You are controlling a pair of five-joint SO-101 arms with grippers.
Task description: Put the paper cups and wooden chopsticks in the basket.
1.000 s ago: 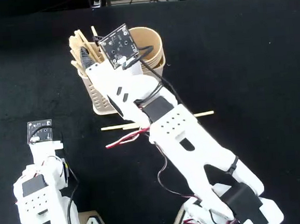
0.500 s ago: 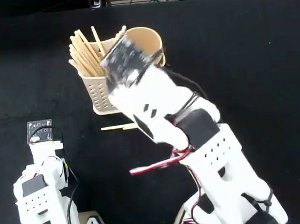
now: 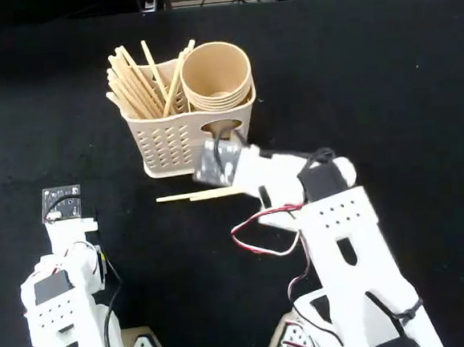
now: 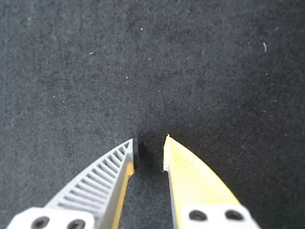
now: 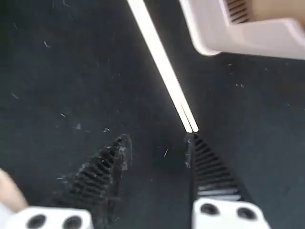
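Pulled back from the basket (image 3: 173,146), the right gripper (image 5: 158,140) now hangs low over the cloth (image 3: 386,89), about half open, one tip just beside the loose chopsticks (image 5: 162,64). From above, its arm hides that end. Cups (image 3: 216,74) and other chopsticks (image 3: 136,80) stand in the basket. The left gripper (image 4: 148,143) shows a narrow gap, holding nothing.

Basket (image 3: 185,137) at back-ctr of tabletop (image 3: 386,89). Cups (image 3: 216,74) stacked in its right side, chopsticks (image 3: 138,83) in its left side. Loose pair (image 3: 197,195) lies on tabletop just in front of basket. Right hand (image 5: 158,139) at pair's end. Left hand (image 4: 148,139) front-left, well apart.
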